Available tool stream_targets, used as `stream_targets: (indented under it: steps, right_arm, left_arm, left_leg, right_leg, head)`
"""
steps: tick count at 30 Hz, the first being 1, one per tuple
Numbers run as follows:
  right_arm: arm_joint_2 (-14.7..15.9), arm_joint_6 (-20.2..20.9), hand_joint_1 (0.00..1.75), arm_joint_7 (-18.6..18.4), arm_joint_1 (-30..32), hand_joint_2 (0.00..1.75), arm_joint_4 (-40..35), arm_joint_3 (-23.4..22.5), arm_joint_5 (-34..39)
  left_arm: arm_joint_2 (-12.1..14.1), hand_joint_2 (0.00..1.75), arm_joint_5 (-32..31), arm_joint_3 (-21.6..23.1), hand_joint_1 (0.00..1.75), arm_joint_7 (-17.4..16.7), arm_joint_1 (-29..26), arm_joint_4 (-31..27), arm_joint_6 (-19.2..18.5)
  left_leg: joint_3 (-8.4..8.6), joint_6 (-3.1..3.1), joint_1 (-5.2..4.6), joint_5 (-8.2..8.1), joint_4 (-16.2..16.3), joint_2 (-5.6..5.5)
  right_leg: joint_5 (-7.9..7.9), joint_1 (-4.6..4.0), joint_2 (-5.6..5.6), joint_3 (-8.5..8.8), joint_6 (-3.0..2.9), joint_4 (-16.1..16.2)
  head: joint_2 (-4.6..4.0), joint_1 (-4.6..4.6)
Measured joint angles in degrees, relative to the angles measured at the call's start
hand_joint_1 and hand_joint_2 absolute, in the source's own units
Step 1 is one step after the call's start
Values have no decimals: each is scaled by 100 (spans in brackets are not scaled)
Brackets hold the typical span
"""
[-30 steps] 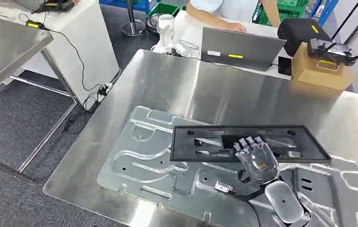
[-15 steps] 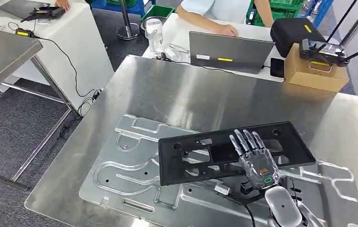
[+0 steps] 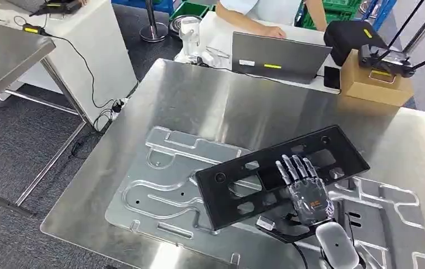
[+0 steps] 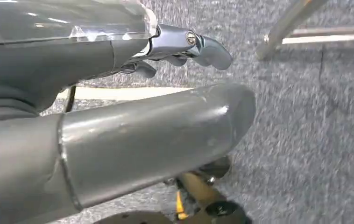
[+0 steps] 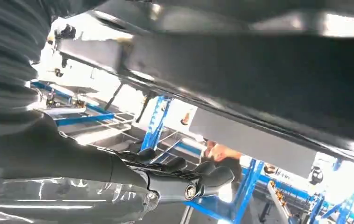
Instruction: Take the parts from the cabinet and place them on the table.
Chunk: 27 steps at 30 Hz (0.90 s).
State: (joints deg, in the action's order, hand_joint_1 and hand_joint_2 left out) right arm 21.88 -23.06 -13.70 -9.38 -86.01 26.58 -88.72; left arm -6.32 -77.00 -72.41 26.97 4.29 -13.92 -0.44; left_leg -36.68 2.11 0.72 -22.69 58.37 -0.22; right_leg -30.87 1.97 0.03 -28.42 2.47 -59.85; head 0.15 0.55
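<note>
Black plastic panel [image 3: 280, 175] with cutouts sits tilted over steel table [image 3: 210, 101], one long edge raised, lying across large aluminium plate [image 3: 160, 185] with routed grooves. Right hand [image 3: 304, 188] at panel's near side, fingers [image 3: 294, 168] straight and spread on its top face; whether thumb grips underneath, cannot tell. Left hand [image 4: 119, 121] hangs over grey carpet, fingers open and nearly straight, holding nothing. Beyond table: open grey laptop [image 3: 280, 56], cardboard box [image 3: 374, 85] carrying black controller [image 3: 389, 60], person in pale shirt [image 3: 260, 11] seated behind.
</note>
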Motion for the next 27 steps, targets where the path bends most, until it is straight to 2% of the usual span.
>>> stream_targets:
  steps: [1, 2, 3, 5, 6, 7, 8, 9, 10, 11, 12, 13, 14, 15, 16, 17, 19, 20, 21, 22, 23, 24, 25, 26, 27]
  right_arm:
    - [-4, 9, 0, 0, -23, 175, 0, 0, 0]
    - [-9, 24, 0, -7, -12, 175, -5, -4, 0]
    - [-9, 37, 0, -7, -14, 175, -2, -7, 0]
    - [-28, 44, 0, -5, -7, 175, 0, -7, 0]
    - [-41, 46, 0, -4, -12, 175, 4, -4, 0]
    - [-46, 48, 0, -4, -7, 175, 7, -7, 0]
    - [-46, 46, 0, -4, -10, 175, 7, -7, 0]
    - [-55, 44, 0, -13, -27, 175, 7, -7, 0]
    - [-57, 44, 0, -13, -40, 175, 7, -7, 0]
    - [-57, 44, 0, -15, -46, 175, 7, -7, 0]
    - [-59, 44, 0, -20, -58, 175, 7, -11, 0]
    - [-59, 44, 0, -20, -74, 175, 7, -17, 0]
    - [-59, 44, 0, -20, -93, 175, 7, -28, 0]
    - [-59, 44, 0, -24, -113, 175, 7, -39, 0]
    - [-59, 44, 0, -30, -125, 175, 4, -44, 0]
    - [-59, 46, 0, -39, -144, 175, 2, -50, 0]
    - [-59, 48, 0, -42, -125, 175, 4, -50, 0]
    - [-63, 52, 0, -53, -106, 175, 4, -48, 0]
    - [-68, 55, 0, -52, -76, 175, 7, -44, 0]
    - [-70, 55, 0, -63, -49, 175, 15, -39, 0]
    - [-70, 55, 0, -68, -51, 175, 22, -39, 0]
    - [-70, 52, 0, -72, -47, 175, 28, -39, 0]
    - [-72, 52, 0, -76, -37, 175, 33, -39, 0]
    - [-72, 52, 0, -76, -21, 175, 37, -37, 0]
    - [-72, 55, 0, -74, -7, 175, 46, -31, 0]
  left_arm:
    - [0, 0, 2, -2, 0, 2, -1, 0, 0]
    - [-4, 0, 0, -4, 0, 9, -4, 0, -4]
    - [-4, 0, 0, -9, 0, 9, 1, 0, -7]
    - [-5, 0, 0, -22, 0, 7, -10, 0, -22]
    - [0, 0, 2, -35, 0, 4, -15, 0, -26]
    - [0, 0, 2, -37, 0, 4, -21, 0, -28]
    - [-2, 0, 0, -37, 0, 4, -21, 2, -37]
    - [-4, 0, 0, -37, 0, 2, -16, 2, -42]
    - [-4, 0, 0, -37, 0, 2, -8, 2, -42]
    - [-4, 0, 0, -37, 0, 2, -4, 2, -41]
    - [-4, 0, 0, -37, 0, 2, -6, 2, -42]
    - [-4, 0, 2, -37, 0, 2, -8, 2, -41]
    - [-4, 0, 0, -37, 0, 2, -10, 2, -42]
    - [-4, 0, 0, -39, 0, 2, -8, 2, -42]
    - [9, 0, 0, -39, 0, 0, 5, 2, -42]
    - [9, 0, 2, -39, 0, 2, 10, 2, -39]
    - [7, 0, 2, -39, 0, -7, 4, 4, -41]
    - [7, 0, 2, -39, 0, -7, 2, 4, -42]
    - [2, 0, 2, -39, 0, -11, 4, 4, -42]
    - [-7, 0, 2, -39, 0, -13, 12, 4, -42]
    - [-9, 0, 0, -39, 0, -15, 16, 4, -42]
    - [-9, 0, 0, -42, 0, -17, 6, 4, -42]
    - [-9, 0, 2, -44, 0, -18, 2, 4, -42]
    - [-9, 0, 2, -44, 0, -17, 2, 4, -42]
    - [-11, 0, 2, -46, 0, -20, 2, 4, -42]
  left_leg:
    - [-38, -40, -9, 22, 20, -11]
    - [-19, -81, -12, 46, 20, -23]
    - [-33, -126, -10, 75, 24, -23]
    - [-58, -227, -12, 171, -15, -42]
    - [-100, -246, 27, 79, 54, -40]
    - [-187, -261, 23, -218, 228, -18]
    - [-282, -276, 27, -584, 569, -16]
    - [-378, -295, 33, -921, 1001, -13]
    - [-456, -312, 33, -1136, 1428, -13]
    - [-466, -323, 33, -1169, 1710, -13]
    - [-357, -317, 33, -1042, 1729, -12]
    - [-147, -298, 32, -860, 1530, -12]
    - [190, -263, 30, -668, 1101, -13]
    - [596, -215, 20, -583, 547, -15]
    - [887, -166, -6, -790, 27, -21]
    - [1009, -166, -30, -796, -152, -25]
    - [948, -137, -66, -731, -146, -22]
    - [922, -91, -69, -672, -177, -13]
    - [912, -16, 14, -549, -291, 27]
    - [849, 36, -12, -476, -317, 52]
    - [770, 94, -13, -403, -316, 62]
    - [675, 91, -19, -336, -308, 70]
    - [603, 89, -27, -283, -305, 74]
    - [502, 80, -27, -217, -289, 78]
    - [403, 69, -26, -160, -267, 79]
  right_leg:
    - [-115, -42, 25, 73, -34, 130]
    - [29, -72, 60, 0, -105, 70]
    - [-27, -75, 58, -11, -147, 135]
    - [69, -88, 51, -69, -240, 123]
    - [154, -49, 1, -131, -303, 150]
    - [209, -55, 10, -195, -350, 157]
    - [266, -59, 1, -264, -386, 151]
    - [324, -73, -4, -340, -393, 142]
    - [376, -90, -18, -418, -392, 134]
    - [425, -107, -40, -501, -391, 118]
    - [468, -118, -56, -578, -387, 101]
    - [509, -128, -62, -642, -376, 83]
    - [548, -135, -66, -702, -365, 68]
    - [589, -143, -66, -739, -350, 54]
    - [624, -150, -75, -767, -323, 47]
    - [665, -151, -76, -770, -286, 54]
    - [767, -125, -84, -750, -213, 114]
    - [825, -130, -79, -748, -177, 145]
    - [780, -125, -70, -781, -144, 114]
    - [535, -135, -45, -841, -131, 7]
    - [155, -122, -24, -951, -126, -298]
    - [-202, -116, -21, -1057, -110, -728]
    - [-395, -111, -21, -1122, -93, -1070]
    - [-454, -106, -21, -1159, -72, -1403]
    - [-319, -101, -22, -1099, -56, -1500]
  head:
    - [0, 0]
    - [0, -2]
    - [0, -4]
    - [0, -4]
    - [0, -2]
    - [0, -11]
    - [0, -9]
    - [0, -11]
    - [0, -11]
    - [0, -11]
    - [0, -11]
    - [0, -11]
    - [0, -11]
    - [0, -11]
    - [0, -11]
    - [0, -9]
    - [0, -11]
    - [0, -9]
    - [0, -9]
    - [0, -4]
    - [0, -4]
    - [0, -4]
    - [0, -4]
    - [0, -4]
    - [0, -4]
